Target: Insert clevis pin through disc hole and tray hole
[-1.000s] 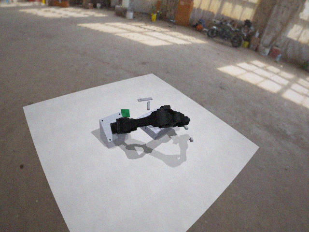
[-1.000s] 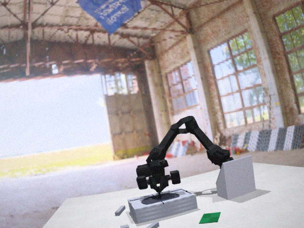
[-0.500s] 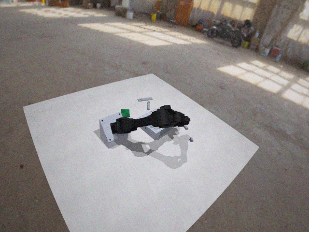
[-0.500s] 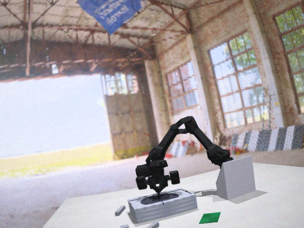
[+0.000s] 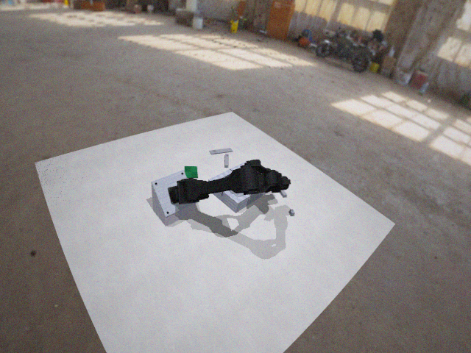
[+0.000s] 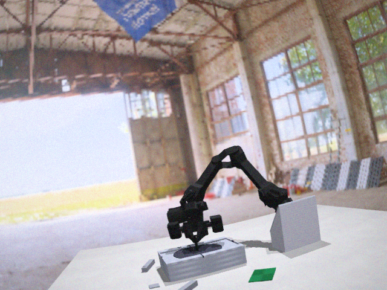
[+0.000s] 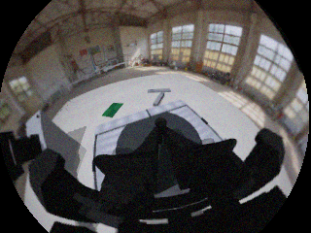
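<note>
Gripping the pin, gripper (image 6: pixel 196 240) (image 7: pixel 159 128) nearly closed.

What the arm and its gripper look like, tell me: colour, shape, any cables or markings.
The arm is matt black all over, with slim links between bulkier joint housings. The gripper is black too: two fingers tapering to narrow tips, with blocky black parts either side in the exterior view. No cables or markings can be made out.

Distant high top view, low exterior view facing arm, close wrist view, all sharing tray (image 5: pixel 236 205) (image 6: pixel 206 265) (image 7: pixel 95 160)
</note>
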`<action>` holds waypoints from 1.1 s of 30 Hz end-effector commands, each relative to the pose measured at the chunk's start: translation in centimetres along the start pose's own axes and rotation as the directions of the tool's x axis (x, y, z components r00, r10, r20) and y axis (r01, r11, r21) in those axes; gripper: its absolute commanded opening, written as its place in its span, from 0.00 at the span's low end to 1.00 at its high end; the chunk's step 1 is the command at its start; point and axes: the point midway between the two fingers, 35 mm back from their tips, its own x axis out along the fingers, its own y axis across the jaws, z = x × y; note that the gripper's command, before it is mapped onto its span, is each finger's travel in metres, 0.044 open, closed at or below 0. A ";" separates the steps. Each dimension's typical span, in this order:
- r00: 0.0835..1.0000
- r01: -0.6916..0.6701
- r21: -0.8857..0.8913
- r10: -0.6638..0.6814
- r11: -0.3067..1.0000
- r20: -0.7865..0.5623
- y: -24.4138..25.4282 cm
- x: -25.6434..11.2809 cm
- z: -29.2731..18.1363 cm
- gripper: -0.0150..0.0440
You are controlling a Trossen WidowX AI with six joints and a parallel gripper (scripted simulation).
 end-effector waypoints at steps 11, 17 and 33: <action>1.000 0.006 0.002 -0.006 1.000 -0.004 -0.4 -0.1 -0.1 0.25; 1.000 0.006 0.002 -0.006 1.000 -0.004 -0.5 -0.1 -0.1 0.25; 1.000 0.006 0.001 -0.006 1.000 -0.004 -0.7 -0.2 -0.1 0.25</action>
